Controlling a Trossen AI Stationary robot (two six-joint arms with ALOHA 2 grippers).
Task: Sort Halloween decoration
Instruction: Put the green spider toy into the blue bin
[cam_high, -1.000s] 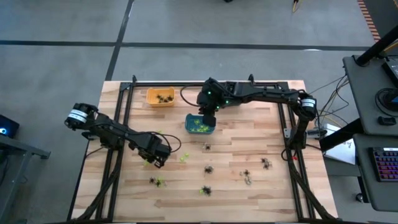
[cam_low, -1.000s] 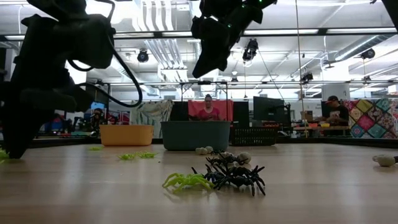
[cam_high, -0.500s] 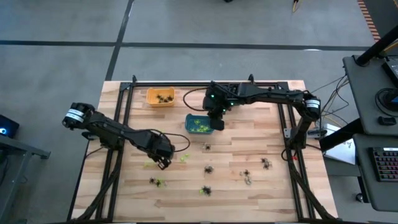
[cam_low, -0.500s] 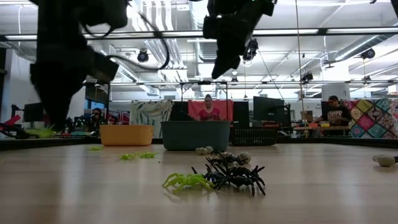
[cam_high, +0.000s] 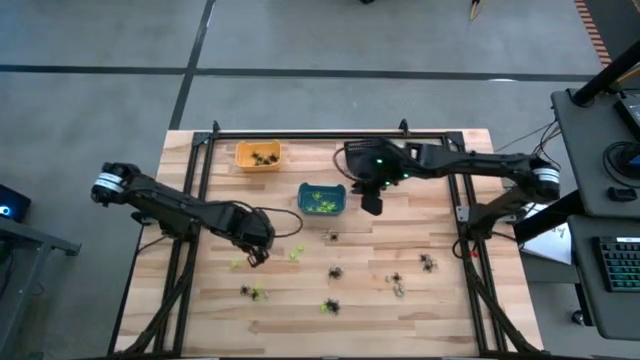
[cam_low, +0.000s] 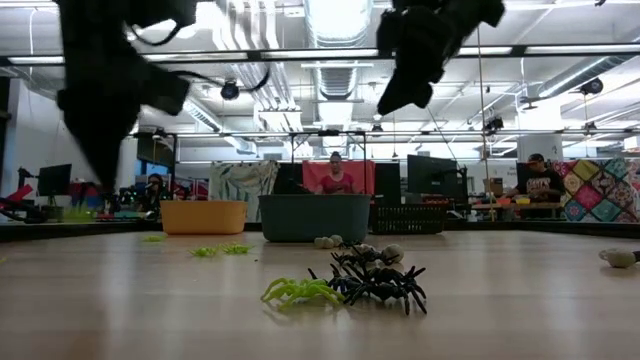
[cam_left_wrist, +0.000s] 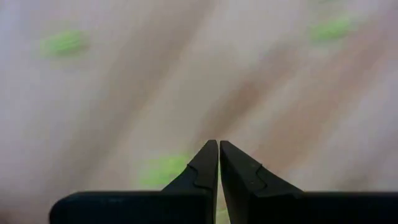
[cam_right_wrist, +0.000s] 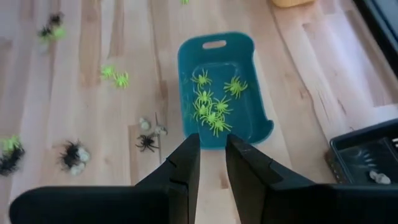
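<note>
The left gripper (cam_left_wrist: 218, 152) hangs over the table (cam_high: 440, 300), fingers pressed together on nothing visible. The right gripper (cam_right_wrist: 211, 152), fingers slightly parted and empty, hovers beside the teal bin (cam_right_wrist: 186, 68) holding green spiders (cam_right_wrist: 211, 106). Other spiders (cam_high: 333, 272) lie scattered on the wood. Beyond sit the orange bin (cam_high: 257, 155) and a person (cam_low: 333, 172).

The high view looks straight down from well above on the whole pale wooden plank worktop (cam_high: 420, 305). The low view sits at the worktop's surface, facing level across it into the room. Both share the teal plastic bin (cam_high: 322, 199), which the right wrist view also sees from above, fairly near. The left wrist view looks down very close over the planks, past its own tool (cam_left_wrist: 218, 163).
</note>
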